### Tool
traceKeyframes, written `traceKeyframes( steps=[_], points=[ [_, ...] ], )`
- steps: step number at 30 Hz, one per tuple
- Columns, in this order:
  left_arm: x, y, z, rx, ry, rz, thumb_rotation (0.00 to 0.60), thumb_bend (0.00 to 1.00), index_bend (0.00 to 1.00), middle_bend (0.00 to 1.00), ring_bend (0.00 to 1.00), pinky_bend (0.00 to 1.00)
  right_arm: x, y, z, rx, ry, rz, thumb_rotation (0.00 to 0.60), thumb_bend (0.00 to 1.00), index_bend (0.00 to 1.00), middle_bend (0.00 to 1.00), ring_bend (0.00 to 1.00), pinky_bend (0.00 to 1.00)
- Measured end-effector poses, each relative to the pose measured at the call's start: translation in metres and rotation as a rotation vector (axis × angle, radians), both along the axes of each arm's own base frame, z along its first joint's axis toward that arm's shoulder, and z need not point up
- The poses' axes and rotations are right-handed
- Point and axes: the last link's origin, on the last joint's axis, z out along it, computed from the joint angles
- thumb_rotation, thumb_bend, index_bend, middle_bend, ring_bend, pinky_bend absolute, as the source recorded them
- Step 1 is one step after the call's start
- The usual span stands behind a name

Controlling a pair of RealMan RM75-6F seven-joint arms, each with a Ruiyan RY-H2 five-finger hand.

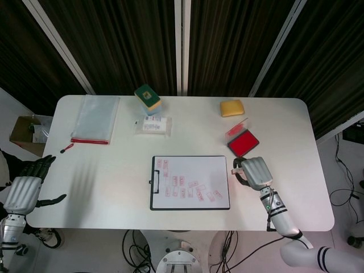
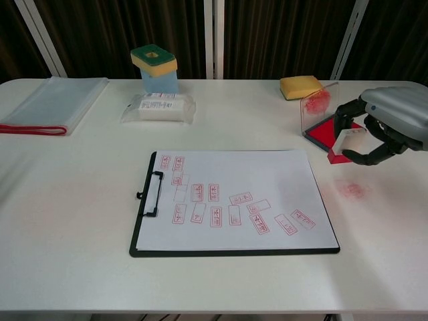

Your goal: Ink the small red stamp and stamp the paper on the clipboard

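Head view: right hand sits right of the clipboard, just below the ink pad; left hand, lower left, is spread and holds nothing. Chest view: right hand pinches the small red stamp beside the pad's open lid. Judgement: set the stamp down on the table beside the ink pad, keep it clear of the lid.

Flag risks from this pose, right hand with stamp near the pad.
1. The right hand holds the small red stamp low, right beside the ink pad; its upright clear lid could be knocked.
2. A red smear already marks the table; a stray touch could add more.
3. The paper carries many prints; overlap is likely.
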Motion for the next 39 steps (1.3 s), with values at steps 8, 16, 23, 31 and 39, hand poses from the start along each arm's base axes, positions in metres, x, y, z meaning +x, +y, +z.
traceKeyframes(
  steps=[8,16,23,31,39],
  points=[
    [0.002,0.0,-0.002,-0.005,0.003,-0.005,0.434,0.09,0.06,0.06,0.1,0.18,-0.035,0.008,-0.003,0.022,0.042,-0.062,0.6,0.36,0.73,0.6,0.82,0.93],
    [0.002,0.0,-0.002,-0.003,0.004,-0.007,0.432,0.09,0.06,0.06,0.1,0.18,-0.047,0.012,-0.013,0.023,0.04,-0.063,0.6,0.35,0.69,0.56,0.82,0.93],
    [0.002,-0.001,-0.001,0.002,0.005,-0.008,0.432,0.09,0.06,0.06,0.1,0.18,-0.05,0.012,-0.021,0.026,0.033,-0.055,0.6,0.35,0.62,0.5,0.82,0.93],
    [0.001,-0.001,-0.001,0.001,0.006,-0.006,0.433,0.09,0.06,0.06,0.1,0.18,-0.052,0.012,-0.023,0.036,0.031,-0.056,0.6,0.33,0.44,0.4,0.81,0.93],
    [0.002,-0.001,-0.003,-0.002,0.005,-0.009,0.431,0.09,0.06,0.06,0.1,0.18,-0.056,0.015,-0.022,0.056,0.043,-0.055,0.6,0.31,0.33,0.28,0.81,0.93]
  ],
)
